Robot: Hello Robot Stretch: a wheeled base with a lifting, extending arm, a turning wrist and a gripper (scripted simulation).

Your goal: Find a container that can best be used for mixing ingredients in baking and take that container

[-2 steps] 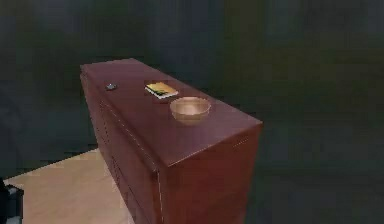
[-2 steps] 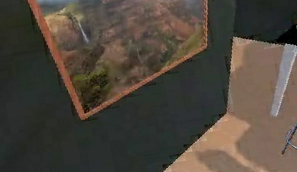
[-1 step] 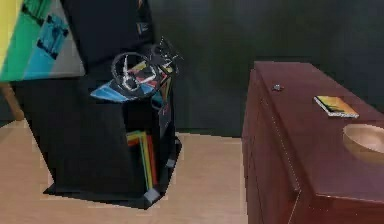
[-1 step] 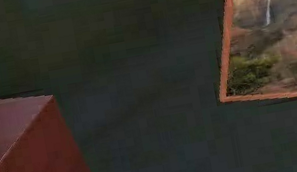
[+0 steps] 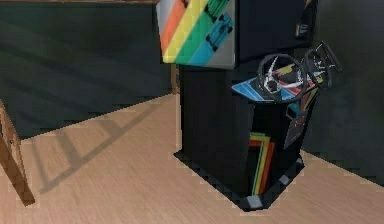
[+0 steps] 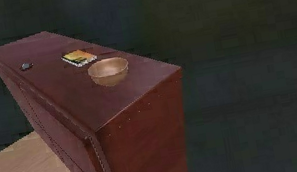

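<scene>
Sitting upright on the red-brown dresser (image 6: 44, 54), the round bowl (image 6: 108, 71) faces mouth-up, perhaps wooden; tool's state cannot be told.

Cannot identify small dark blob (image 6: 25, 66) on dresser (image 6: 124, 129) top. Find arcade cabinet (image 5: 215, 110) cropped by top edge, wooden frame (image 5: 10, 150) by left edge.

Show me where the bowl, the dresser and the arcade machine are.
bowl (image 6: 108, 72): arm side view, its inner hollow.
dresser (image 6: 145, 135): arm side view, its near end panel.
arcade machine (image 5: 212, 110): forward view, its dark side panel.
</scene>
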